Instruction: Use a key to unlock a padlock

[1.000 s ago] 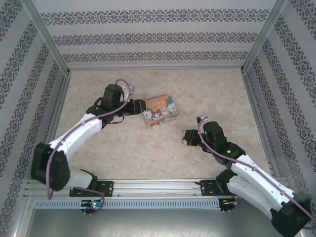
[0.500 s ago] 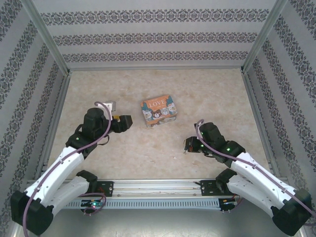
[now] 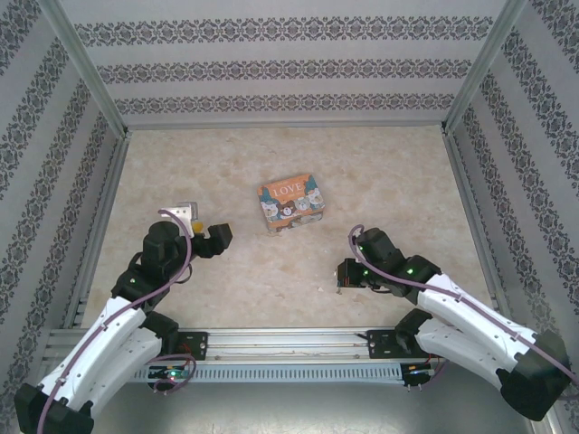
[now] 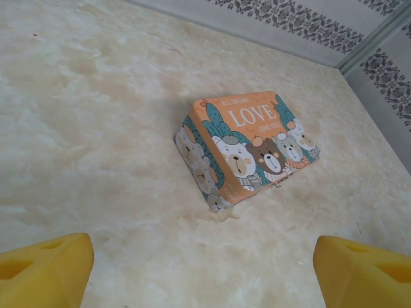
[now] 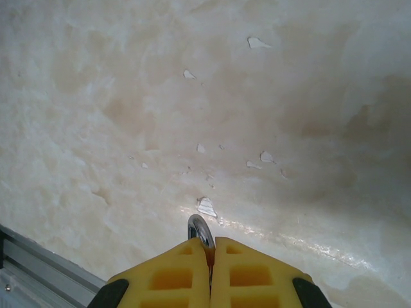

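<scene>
Padlock shackle or key, you cannot tell which: a small silvery loop (image 5: 200,231) pokes out from between the yellow fingers of your right gripper (image 5: 210,247), which are pressed tight together on it. That gripper hangs low over the table (image 3: 271,280), near the front rail (image 3: 289,339), with the right arm bent and reaching leftward from its base. Your left gripper (image 4: 202,263) stands wide apart with nothing in it, aimed at the orange box (image 4: 247,147), well apart from it, its arm folded close to the base. The table is pale marbled; patterned walls (image 3: 289,68) close it in
</scene>
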